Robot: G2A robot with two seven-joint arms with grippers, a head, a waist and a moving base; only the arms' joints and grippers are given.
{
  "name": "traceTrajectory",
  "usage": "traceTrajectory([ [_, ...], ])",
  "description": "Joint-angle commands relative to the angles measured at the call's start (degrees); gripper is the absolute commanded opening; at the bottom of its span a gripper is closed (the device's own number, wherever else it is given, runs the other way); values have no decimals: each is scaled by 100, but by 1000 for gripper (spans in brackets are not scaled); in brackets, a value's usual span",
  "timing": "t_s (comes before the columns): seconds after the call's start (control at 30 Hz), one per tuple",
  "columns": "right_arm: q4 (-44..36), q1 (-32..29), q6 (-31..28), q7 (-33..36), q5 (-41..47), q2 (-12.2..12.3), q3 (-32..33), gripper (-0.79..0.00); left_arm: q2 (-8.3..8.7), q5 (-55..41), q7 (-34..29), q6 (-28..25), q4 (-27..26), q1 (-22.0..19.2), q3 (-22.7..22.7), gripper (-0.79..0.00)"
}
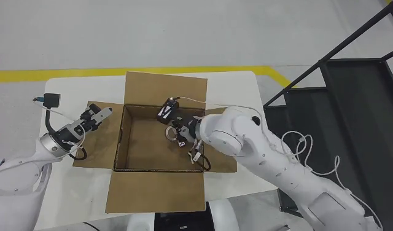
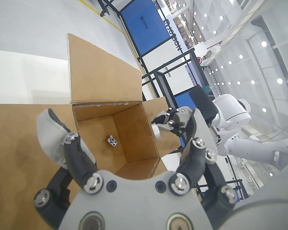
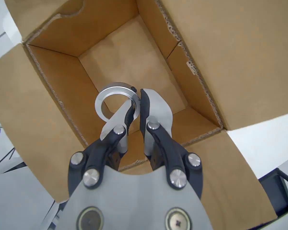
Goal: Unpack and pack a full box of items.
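While the right gripper [image 3: 136, 99] hangs over the open brown cardboard box [image 1: 164, 87] at the middle of the top view, it has a flat silver metal ring [image 3: 99, 105] pinched by the rim. One finger passes through the ring's hole and the other presses on the outside, so the jaws are nearly closed, with only the ring's wall between them. The ring sticks out beyond the fingertips, away from the wrist, above the box's bare floor and clear of its walls. It lies close to level, with its hole facing up at the top camera. Being round, it has no long axis.

The box stands on a white table [image 1: 64, 88] with all four flaps folded outward. The left gripper [image 1: 102, 113] is at the left of the top view, over the left-hand flap and outside the box walls. Its two fingers are spread wide and hold nothing. In the left wrist view a small grey metal block with holes [image 2: 112, 141] lies on the box floor, away from the walls.
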Motion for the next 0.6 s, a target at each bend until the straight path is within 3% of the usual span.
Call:
traceTrajectory([
  [0.0,345,247,16,3,-203,-111,-383,-785,0,0,0,0,0,0,0,0],
  [0.23,1372,735,117,-37,-519,-504,-1253,-785,0,0,0,0,0,0,0,0],
  [0.57,2652,1033,142,-205,-777,-1004,-1911,-785,0,0,0,0,0,0,0,0],
])
